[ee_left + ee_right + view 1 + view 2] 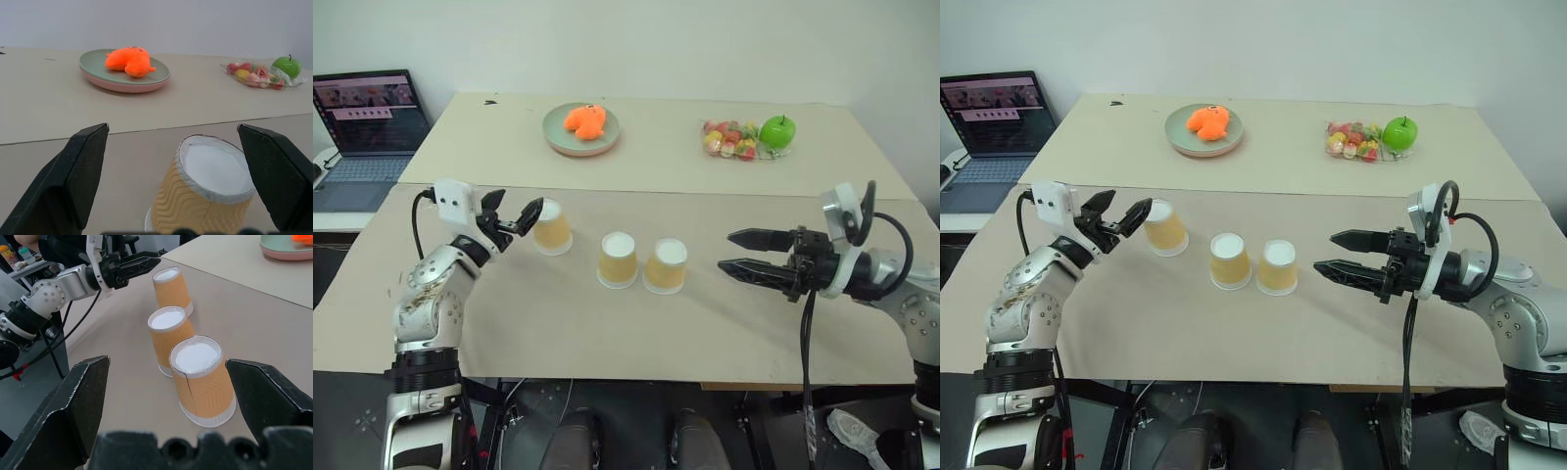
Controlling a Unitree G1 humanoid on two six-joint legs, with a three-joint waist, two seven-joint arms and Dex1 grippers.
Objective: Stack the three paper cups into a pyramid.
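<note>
Trouble could start at the left gripper [521,217]: its black fingers gape wide just short of the leftmost tan-orange tapered paper cup [551,226] without touching, and a careless squeeze could crush or tip it. Beside it, near the middle of the beige desk [607,323], the other two matching cups [618,258] [666,265] stand upturned, almost touching. The right gripper [741,252], equally wide and empty, hovers just beyond them.
</note>
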